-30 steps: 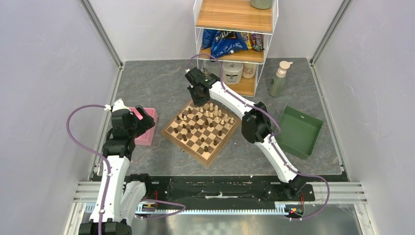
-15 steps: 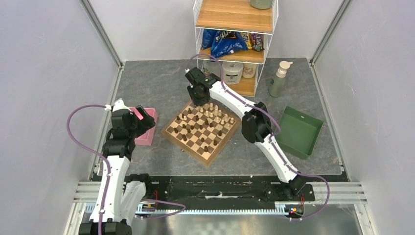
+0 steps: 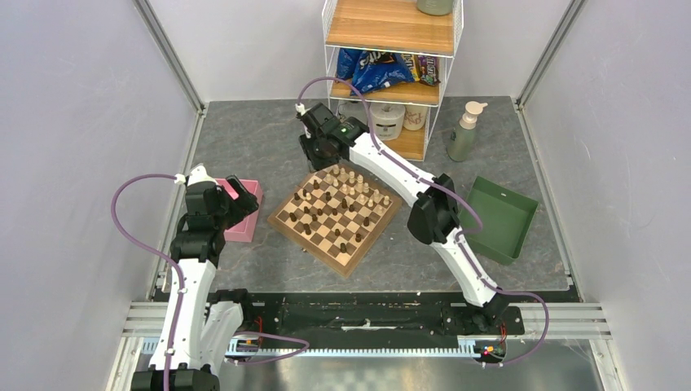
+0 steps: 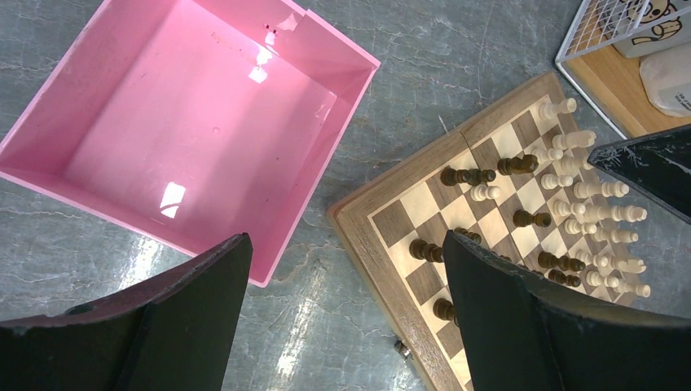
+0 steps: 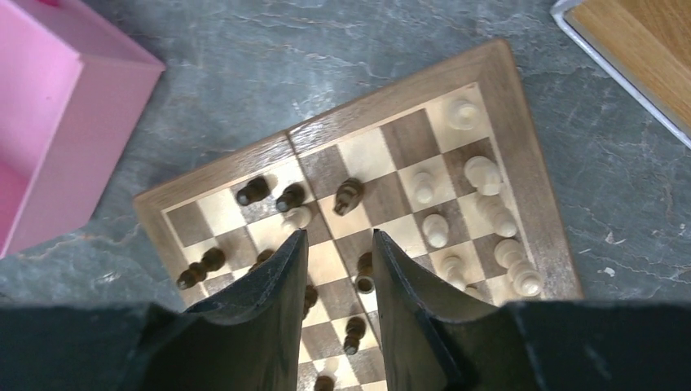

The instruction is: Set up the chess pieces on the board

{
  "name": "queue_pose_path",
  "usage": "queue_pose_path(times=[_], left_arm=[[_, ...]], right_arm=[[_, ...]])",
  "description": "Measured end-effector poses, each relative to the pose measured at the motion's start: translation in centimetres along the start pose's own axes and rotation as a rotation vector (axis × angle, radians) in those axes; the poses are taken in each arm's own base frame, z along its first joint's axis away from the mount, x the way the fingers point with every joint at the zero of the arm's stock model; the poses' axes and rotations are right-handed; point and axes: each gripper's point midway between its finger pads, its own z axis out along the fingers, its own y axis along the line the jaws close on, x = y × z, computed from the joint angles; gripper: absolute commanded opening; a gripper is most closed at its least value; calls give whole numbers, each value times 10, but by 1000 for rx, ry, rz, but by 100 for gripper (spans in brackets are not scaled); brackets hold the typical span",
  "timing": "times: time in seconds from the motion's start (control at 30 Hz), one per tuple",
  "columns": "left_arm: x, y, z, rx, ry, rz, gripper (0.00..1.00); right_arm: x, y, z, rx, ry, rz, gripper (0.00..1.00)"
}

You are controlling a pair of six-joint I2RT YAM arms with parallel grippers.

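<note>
The board (image 3: 281, 221) lies at an angle in the middle of the table. Dark brown pieces (image 3: 314, 213) stand mostly on its near-left half and pale cream pieces (image 3: 358, 186) along its far-right side. My right gripper (image 3: 319, 151) hovers above the board's far corner. In the right wrist view it (image 5: 338, 238) is open and empty, over a dark piece (image 5: 349, 195) and pale pieces (image 5: 484, 173). My left gripper (image 3: 243, 202) hangs wide open and empty over bare table (image 4: 346, 244), between the pink tray (image 4: 204, 138) and the board's edge (image 4: 367, 244).
The pink tray (image 3: 244, 232) sits left of the board and a green tray (image 3: 499, 218) sits to its right. A wire shelf (image 3: 391, 90) with snack bags and tubs stands behind the board. A soap bottle (image 3: 464, 130) stands next to the shelf.
My right gripper has risen above the board's far corner and opened partway. The left arm has not moved.
</note>
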Motion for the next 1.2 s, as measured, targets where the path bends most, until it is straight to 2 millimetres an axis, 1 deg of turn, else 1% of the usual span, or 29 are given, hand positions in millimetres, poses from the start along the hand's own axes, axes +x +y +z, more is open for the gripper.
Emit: queue_pose_path(times=[0.1, 0.2, 0.3, 0.37, 0.43, 0.5, 0.6, 0.67, 0.7, 0.73, 0.8, 0.9, 0.97, 1.0, 1.07, 1.13, 1.2], left_arm=[[0, 0, 0, 1, 1, 0, 95], [3, -4, 0, 23, 18, 9, 96], [8, -11, 3, 59, 63, 32, 96], [8, -16, 5, 79, 89, 50, 96], [2, -25, 6, 107, 108, 68, 95], [-8, -36, 6, 143, 110, 81, 92], [-24, -57, 6, 205, 116, 106, 81], [-27, -72, 10, 237, 138, 138, 80], [-25, -79, 12, 250, 155, 157, 80], [-19, -89, 14, 267, 179, 183, 80], [-5, -109, 17, 296, 228, 242, 77], [16, -136, 20, 321, 292, 324, 68], [27, -147, 26, 325, 324, 357, 65], [33, -150, 30, 319, 340, 370, 64], [46, -150, 41, 287, 376, 394, 63], [59, -147, 49, 244, 406, 407, 62], [68, -146, 54, 212, 422, 410, 60]], right_arm=[[-1, 11, -7, -17, -11, -12, 41], [6, 17, -11, -33, 5, -16, 41], [16, 17, -18, -37, 26, -10, 41], [22, 14, -28, -35, 32, -1, 41], [28, 12, -44, -36, 28, 6, 41], [30, 9, -63, -34, 9, 16, 41], [29, 2, -98, -18, -56, 40, 40], [28, -6, -119, 2, -109, 68, 39], [36, -12, -123, 24, -116, 89, 38], [33, -14, -139, 27, -147, 102, 38], [38, -25, -151, 50, -176, 144, 38], [52, -53, -162, 97, -194, 228, 38], [62, -76, -168, 141, -199, 285, 38], [66, -87, -171, 162, -203, 309, 38], [71, -109, -178, 206, -218, 357, 38], [71, -118, -185, 225, -236, 374, 38], [69, -121, -191, 227, -256, 381, 37]])
